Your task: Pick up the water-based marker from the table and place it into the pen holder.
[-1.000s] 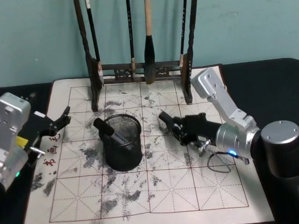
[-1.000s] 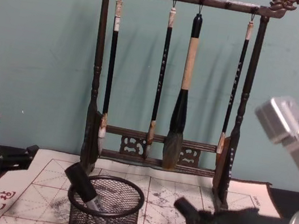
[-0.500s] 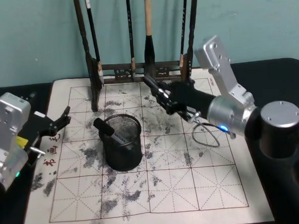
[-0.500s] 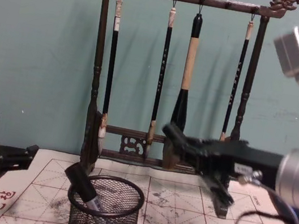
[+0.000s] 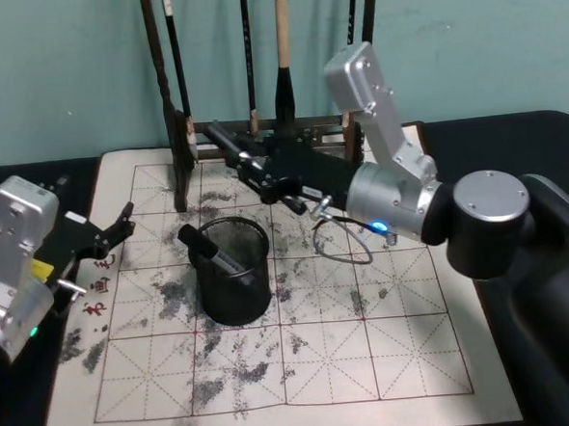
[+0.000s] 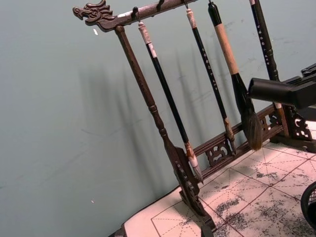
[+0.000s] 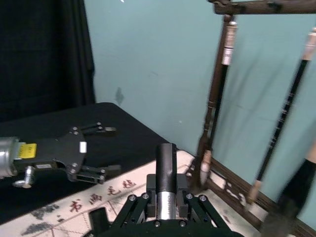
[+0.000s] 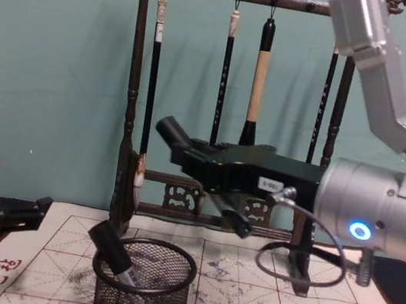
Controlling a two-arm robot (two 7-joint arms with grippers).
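Observation:
My right gripper is shut on a black water-based marker and holds it in the air, behind and above the pen holder. From the chest the marker slants through the gripper, its upper end pointing left, above the black mesh pen holder. The right wrist view has the marker clamped between the fingers. A second black marker leans inside the holder. At the mat's left edge, my left gripper is parked and open.
The tall dark wooden brush rack with hanging brushes stands right behind the held marker, close to the right arm. The ink-stained calligraphy mat covers the dark table. A cable loop hangs under the right wrist.
My right gripper has risen from low on the mat, right of the holder, and swung left and back with the marker, ending up near the brush rack. The left arm is still.

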